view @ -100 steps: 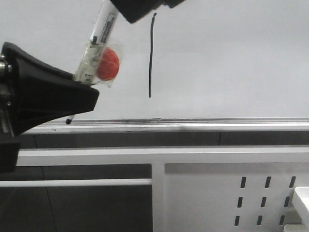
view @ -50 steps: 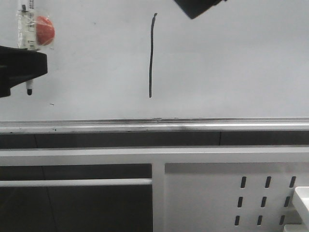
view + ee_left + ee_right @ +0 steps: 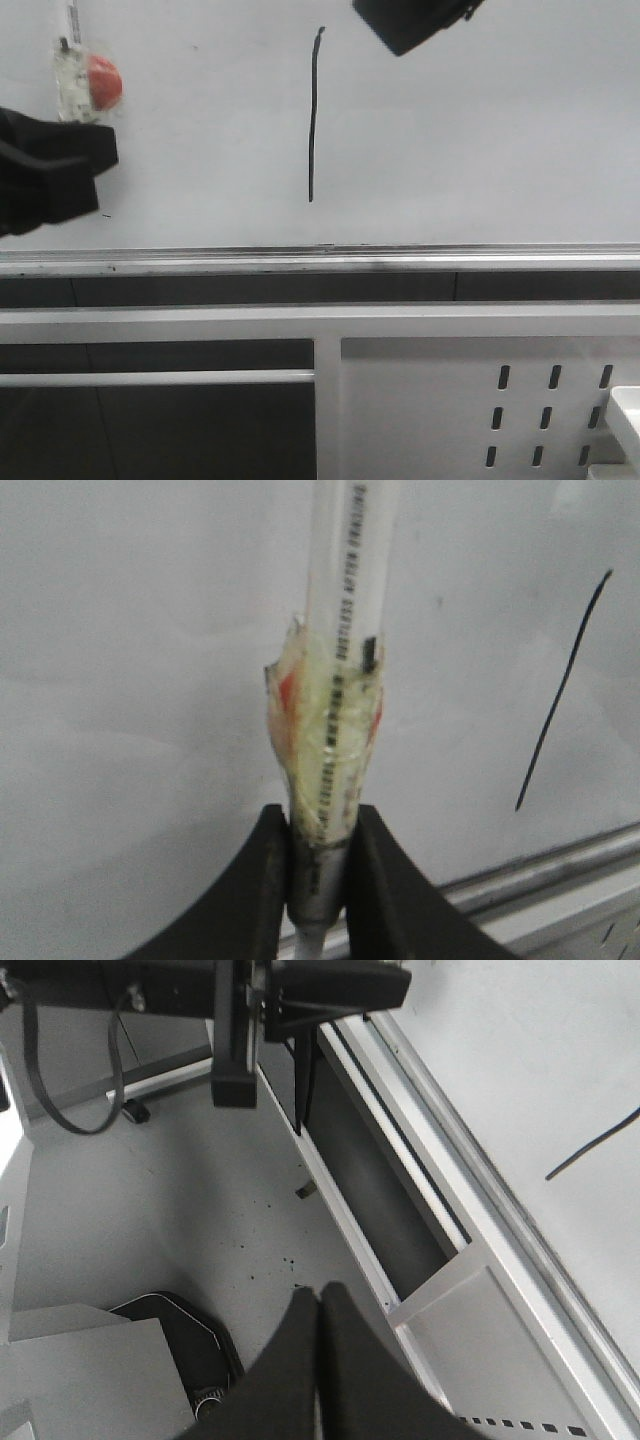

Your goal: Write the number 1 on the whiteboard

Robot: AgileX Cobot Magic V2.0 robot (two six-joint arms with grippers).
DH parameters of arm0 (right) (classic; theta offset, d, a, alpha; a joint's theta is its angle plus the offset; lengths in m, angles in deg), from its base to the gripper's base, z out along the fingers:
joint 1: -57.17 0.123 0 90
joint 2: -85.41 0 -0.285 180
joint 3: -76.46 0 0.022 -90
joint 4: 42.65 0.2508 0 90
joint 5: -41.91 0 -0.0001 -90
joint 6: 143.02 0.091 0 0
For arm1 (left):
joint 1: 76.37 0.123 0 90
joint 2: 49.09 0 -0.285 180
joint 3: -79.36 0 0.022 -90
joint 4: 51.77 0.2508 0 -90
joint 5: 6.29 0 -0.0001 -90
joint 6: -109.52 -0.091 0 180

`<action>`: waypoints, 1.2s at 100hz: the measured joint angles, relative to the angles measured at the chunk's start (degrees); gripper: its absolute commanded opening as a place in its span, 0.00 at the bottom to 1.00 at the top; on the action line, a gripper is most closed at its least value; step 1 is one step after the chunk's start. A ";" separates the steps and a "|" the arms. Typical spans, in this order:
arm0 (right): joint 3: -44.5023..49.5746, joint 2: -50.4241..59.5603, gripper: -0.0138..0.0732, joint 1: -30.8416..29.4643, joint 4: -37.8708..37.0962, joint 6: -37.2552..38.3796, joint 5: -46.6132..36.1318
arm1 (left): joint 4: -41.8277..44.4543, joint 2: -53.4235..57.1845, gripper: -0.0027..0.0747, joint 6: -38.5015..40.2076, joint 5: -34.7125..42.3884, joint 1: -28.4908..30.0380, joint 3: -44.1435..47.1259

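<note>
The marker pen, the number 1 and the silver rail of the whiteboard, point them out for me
marker pen (image 3: 340,680), left wrist view, on its taped barrel
number 1 (image 3: 313,120), front view, middle of the black stroke
silver rail (image 3: 400,260), front view, along the whiteboard's lower edge

Right tool (image 3: 318,1305) pressed closed above the grey floor (image 3: 180,1200).

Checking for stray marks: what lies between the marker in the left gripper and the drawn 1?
Only bare whiteboard lies between the marker, held by the left gripper, and the number 1, apart from a tiny speck; the front view shows it.
</note>
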 measured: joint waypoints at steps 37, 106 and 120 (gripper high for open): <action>0.20 0.00 0.08 0.00 -0.12 0.00 -0.27 | -2.64 -6.83 0.01 6.52 0.51 -0.25 -1.52; 0.20 0.00 0.08 0.00 -0.12 0.00 -1.68 | -3.01 -8.98 0.01 6.59 0.89 -0.25 -2.78; 0.20 0.00 0.08 0.00 -0.12 0.00 -1.68 | -3.85 -8.98 0.01 6.35 0.39 -0.25 -3.43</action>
